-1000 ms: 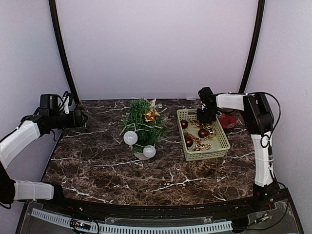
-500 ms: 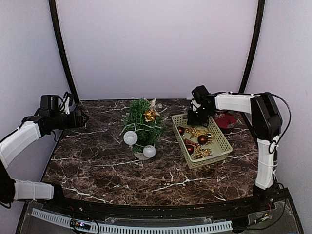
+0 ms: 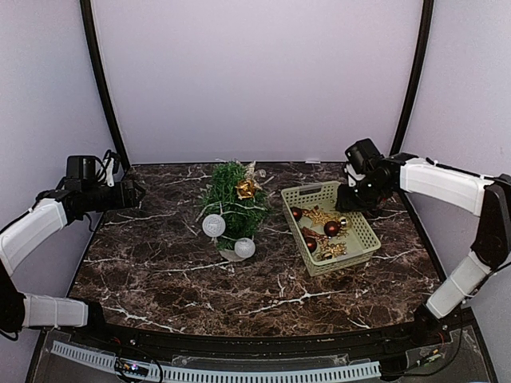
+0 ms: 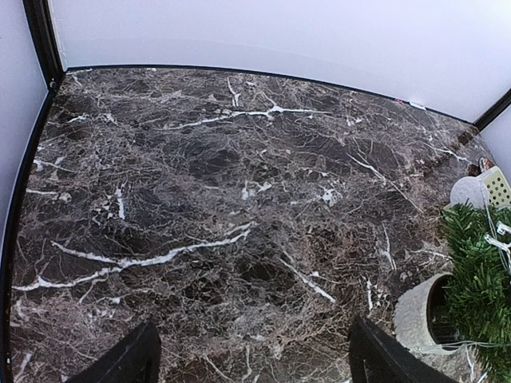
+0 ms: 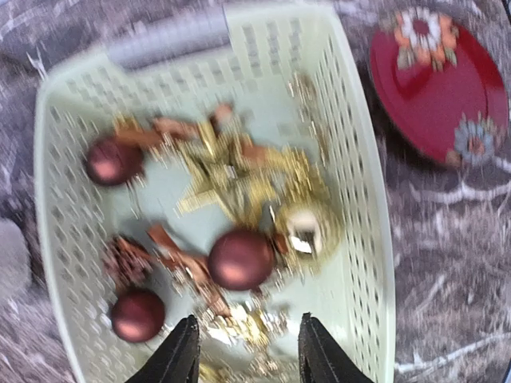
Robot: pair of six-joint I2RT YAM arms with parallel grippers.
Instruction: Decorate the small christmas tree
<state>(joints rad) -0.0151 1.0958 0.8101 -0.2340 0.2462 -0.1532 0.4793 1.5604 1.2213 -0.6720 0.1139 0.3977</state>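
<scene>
My left gripper (image 4: 252, 345) hangs over bare marble table (image 4: 200, 199) with its jaws spread wide and nothing between them. The small christmas tree (image 4: 481, 279) is off to that gripper's right, just showing in its white pot (image 4: 413, 316). It stands upright with two white balls (image 3: 213, 225) and a gold ornament (image 3: 246, 189) on its branches.

Over to my right gripper (image 5: 249, 335): the fingers are parted by a modest gap and hold nothing. The pale green basket (image 5: 72, 183) sits directly below and ahead of them. A dark red bauble (image 5: 241, 259) is just in front of the fingertips, with a gold ball (image 5: 307, 231) touching its right side. A red disc (image 5: 439, 88) lies on the marble ahead and to the right, outside the basket. From this gripper the tree (image 3: 231, 203) is to the left, past the basket.
</scene>
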